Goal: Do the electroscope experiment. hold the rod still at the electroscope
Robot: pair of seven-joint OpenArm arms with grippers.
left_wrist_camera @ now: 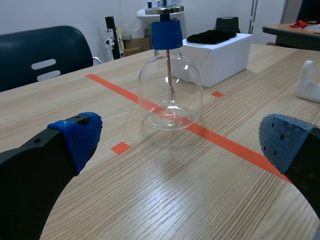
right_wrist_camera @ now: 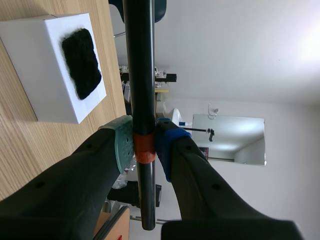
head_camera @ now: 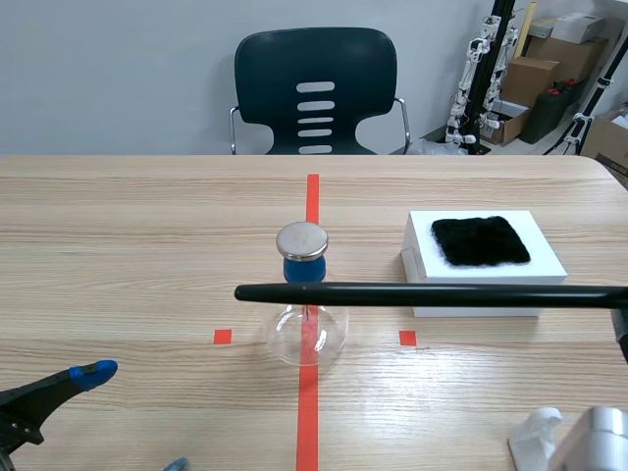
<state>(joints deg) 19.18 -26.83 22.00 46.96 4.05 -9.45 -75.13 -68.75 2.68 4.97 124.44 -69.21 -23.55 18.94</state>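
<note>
The rod (head_camera: pixel 422 293) lies level, its tip just past the electroscope (head_camera: pixel 306 334) neck. The right pincer (right_wrist_camera: pixel 144 145) pinches it; the left pincer (left_wrist_camera: pixel 182 139) is spread.

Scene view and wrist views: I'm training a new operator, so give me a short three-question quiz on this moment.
1. True or false: the long black rod lies flat on the wooden table.
2. What lies on the white box? A black furry cloth; B red ball; C paper sheet.
3. Fill in: the left gripper is ____.
Key: 1 false, the right gripper holds it raised; 2 A; 3 open.
</note>
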